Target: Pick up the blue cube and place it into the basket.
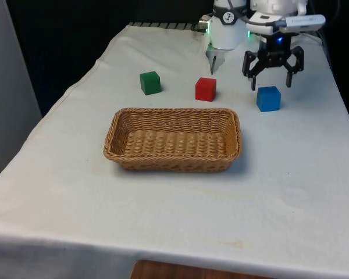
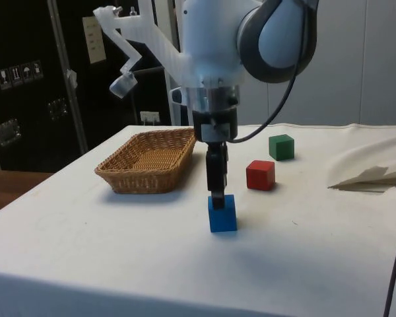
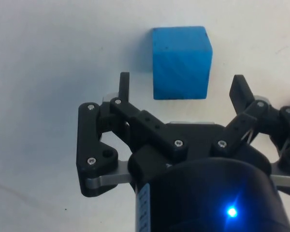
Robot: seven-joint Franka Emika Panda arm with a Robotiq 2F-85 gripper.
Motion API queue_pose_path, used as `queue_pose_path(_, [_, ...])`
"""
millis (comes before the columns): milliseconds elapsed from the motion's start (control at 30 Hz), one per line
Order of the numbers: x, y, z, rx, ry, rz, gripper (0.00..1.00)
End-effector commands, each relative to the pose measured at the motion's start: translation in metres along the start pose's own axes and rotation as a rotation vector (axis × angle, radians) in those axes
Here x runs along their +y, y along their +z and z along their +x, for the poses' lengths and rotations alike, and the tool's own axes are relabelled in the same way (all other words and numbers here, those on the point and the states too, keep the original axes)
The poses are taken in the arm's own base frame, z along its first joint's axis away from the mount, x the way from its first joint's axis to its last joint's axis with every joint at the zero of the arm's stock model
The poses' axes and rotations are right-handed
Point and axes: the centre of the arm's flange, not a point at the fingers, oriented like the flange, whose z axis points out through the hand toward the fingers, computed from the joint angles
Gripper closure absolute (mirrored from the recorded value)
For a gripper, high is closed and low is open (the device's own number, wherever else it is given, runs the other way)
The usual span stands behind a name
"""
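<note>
three cubes [image 1: 205, 89] behind basket [image 1: 172, 139], hand [image 1: 273, 79] above rightmost

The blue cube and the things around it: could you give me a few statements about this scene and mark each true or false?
1. The blue cube sits on the cloth, not in the basket. True.
2. The end effector is clamped on the red cube. False: it is open, just above the blue cube, holding nothing.
3. A green cube lies inside the basket. False: it stands on the cloth beyond the basket.
4. The basket holds nothing. True.
</note>
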Motion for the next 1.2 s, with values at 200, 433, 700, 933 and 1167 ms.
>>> queue_pose_path(200, [-0.006,0.010,0.000,0.009,-0.007,0.003,0.00])
queue_pose_path(433, [-0.009,0.022,-0.001,0.010,-0.012,0.013,0.00])
queue_pose_path(700, [-0.011,0.023,0.000,0.003,-0.013,0.019,0.00])
queue_pose_path(933, [-0.010,0.024,-0.001,0.002,-0.013,0.022,0.00])
queue_pose_path(1167, [-0.007,0.027,-0.001,-0.005,-0.012,0.021,0.00])
